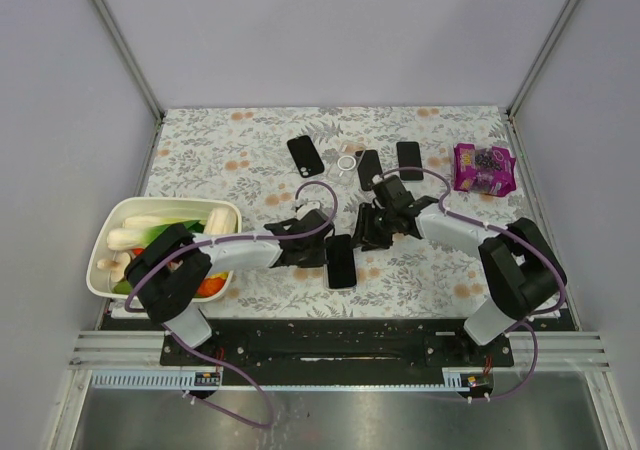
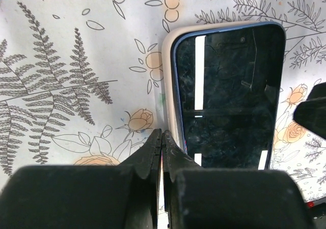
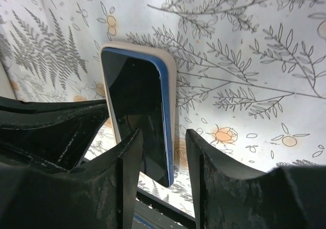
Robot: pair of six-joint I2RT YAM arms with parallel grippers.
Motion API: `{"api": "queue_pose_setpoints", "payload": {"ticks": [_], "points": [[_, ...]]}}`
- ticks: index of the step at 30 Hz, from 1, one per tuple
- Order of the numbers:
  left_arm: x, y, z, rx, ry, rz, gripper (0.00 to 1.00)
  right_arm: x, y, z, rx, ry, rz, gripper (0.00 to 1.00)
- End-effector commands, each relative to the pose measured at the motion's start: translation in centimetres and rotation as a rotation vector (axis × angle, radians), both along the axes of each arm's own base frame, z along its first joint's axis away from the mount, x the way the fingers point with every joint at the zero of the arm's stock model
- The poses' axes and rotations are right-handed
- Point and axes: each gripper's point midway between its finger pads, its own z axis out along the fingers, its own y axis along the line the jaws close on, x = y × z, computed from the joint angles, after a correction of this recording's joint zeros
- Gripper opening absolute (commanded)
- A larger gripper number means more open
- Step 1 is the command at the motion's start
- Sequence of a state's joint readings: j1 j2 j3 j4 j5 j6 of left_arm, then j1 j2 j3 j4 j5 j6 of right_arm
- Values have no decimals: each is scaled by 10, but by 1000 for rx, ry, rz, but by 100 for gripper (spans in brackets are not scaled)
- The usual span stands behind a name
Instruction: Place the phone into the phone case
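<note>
A dark phone with a blue frame (image 1: 341, 261) lies screen-up in a cream phone case between the two arms. In the left wrist view the phone (image 2: 229, 96) fills the right half, with the case rim (image 2: 167, 81) along its left side. My left gripper (image 2: 162, 136) is shut and empty, its tips at the case's left edge (image 1: 318, 250). My right gripper (image 3: 164, 140) is open. Its fingers straddle the phone's (image 3: 133, 107) blue right edge and the case rim (image 3: 172, 86). That blue edge stands a little above the rim. The right gripper also shows in the top view (image 1: 368, 235).
Three more dark phones or cases (image 1: 305, 155), (image 1: 369, 168), (image 1: 408, 159) and a small ring (image 1: 347, 162) lie at the back. A purple snack bag (image 1: 483, 168) is at the back right. A white basin (image 1: 228, 213) of vegetables stands at the left.
</note>
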State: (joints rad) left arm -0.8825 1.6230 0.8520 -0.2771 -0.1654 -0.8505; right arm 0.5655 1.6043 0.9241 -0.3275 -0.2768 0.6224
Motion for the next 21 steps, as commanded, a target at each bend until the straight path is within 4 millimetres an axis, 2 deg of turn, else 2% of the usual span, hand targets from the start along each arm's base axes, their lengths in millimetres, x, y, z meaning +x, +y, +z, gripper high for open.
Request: {"api": "queue_pose_setpoints", "payload": {"ticks": [1, 10, 16, 21], "points": [[-11, -6, 1, -25, 22, -14, 2, -13, 2, 2, -16, -33, 36, 49], [-21, -8, 0, -29, 32, -26, 2, -30, -1, -10, -39, -18, 53, 47], [-31, -9, 0, -42, 46, -34, 2, -37, 0, -12, -47, -18, 64, 37], [-42, -17, 0, -54, 59, -60, 2, -42, 4, -13, -50, -15, 79, 33]]}}
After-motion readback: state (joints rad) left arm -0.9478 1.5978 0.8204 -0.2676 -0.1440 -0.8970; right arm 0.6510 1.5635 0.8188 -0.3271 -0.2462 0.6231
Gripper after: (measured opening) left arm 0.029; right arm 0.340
